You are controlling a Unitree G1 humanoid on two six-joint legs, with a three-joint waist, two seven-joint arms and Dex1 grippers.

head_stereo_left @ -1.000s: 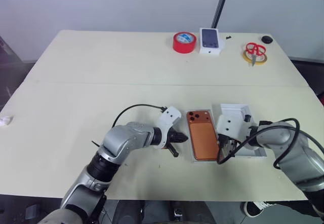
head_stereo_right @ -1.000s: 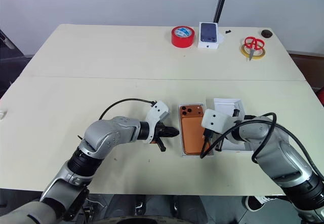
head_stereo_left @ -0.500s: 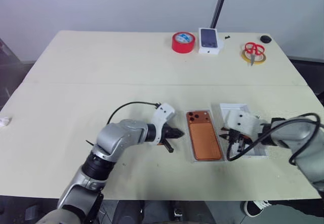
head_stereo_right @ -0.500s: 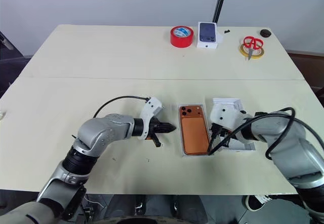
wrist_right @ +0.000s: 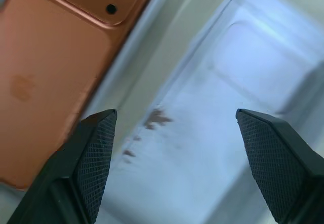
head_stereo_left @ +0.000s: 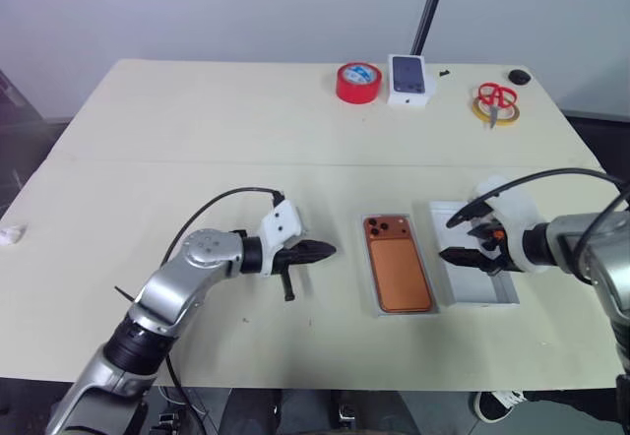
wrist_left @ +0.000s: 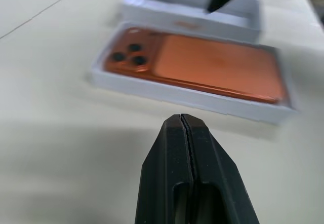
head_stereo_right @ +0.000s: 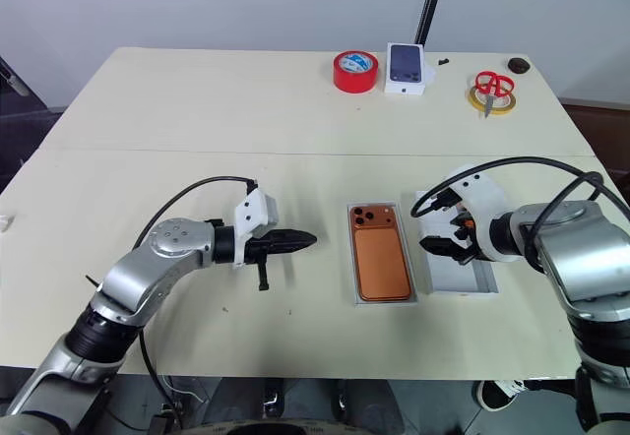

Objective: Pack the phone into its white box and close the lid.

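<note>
Bare table (head_stereo_left: pixel 197 150) all round the white box (head_stereo_left: pixel 378 302) — only the lid (head_stereo_left: pixel 497 295) crowds its right.

One phone (head_stereo_left: pixel 398 267) | one white box (head_stereo_left: pixel 377 295) | one lid (head_stereo_left: pixel 476 283) | one red tape roll (head_stereo_left: pixel 357 82) | one small carton (head_stereo_left: pixel 409 80) | one pair of scissors (head_stereo_left: pixel 495 98) | one yellow tape ring (head_stereo_left: pixel 498 114) | two grippers: left (head_stereo_left: pixel 317 252), right (head_stereo_left: pixel 471 237)

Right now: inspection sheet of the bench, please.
Surface: cream table, a seam across it.
Job's things: phone lies camera side up in the white box; lid beside it, inside up, not yet on.
Clutter: red tape roll, small carton, scissors on a yellow ring along the far edge.
Grippers: left tool shut, empty; right tool open above the lid.
Cables: black, on both arms.
Surroundings: black pole, pale wall.
</note>
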